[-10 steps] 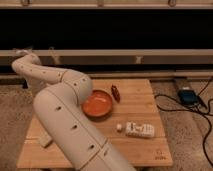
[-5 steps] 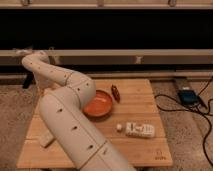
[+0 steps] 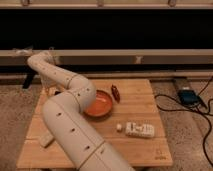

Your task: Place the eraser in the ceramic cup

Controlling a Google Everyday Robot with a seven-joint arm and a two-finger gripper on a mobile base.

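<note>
My white arm rises from the bottom of the camera view, bends at the far left and comes down over the back left corner of the wooden table (image 3: pixel 145 105). The gripper (image 3: pixel 50 90) hangs there just above the tabletop, mostly hidden behind the arm. A small dark shape (image 3: pixel 57 93) lies right beside it; I cannot tell whether this is the eraser. The ceramic cup does not show; the arm covers much of the table's left side.
An orange bowl (image 3: pixel 101 105) sits mid-table, with a dark red-brown object (image 3: pixel 116 93) behind its right rim. A white bottle with a white cap lies front right. A pale block (image 3: pixel 46 140) lies front left. A power adapter (image 3: pixel 187 96) and cables are on the floor at right.
The arm's upper bend has swung to the right, and the wrist has come down over the table's back left corner. The objects on the table have not moved.
</note>
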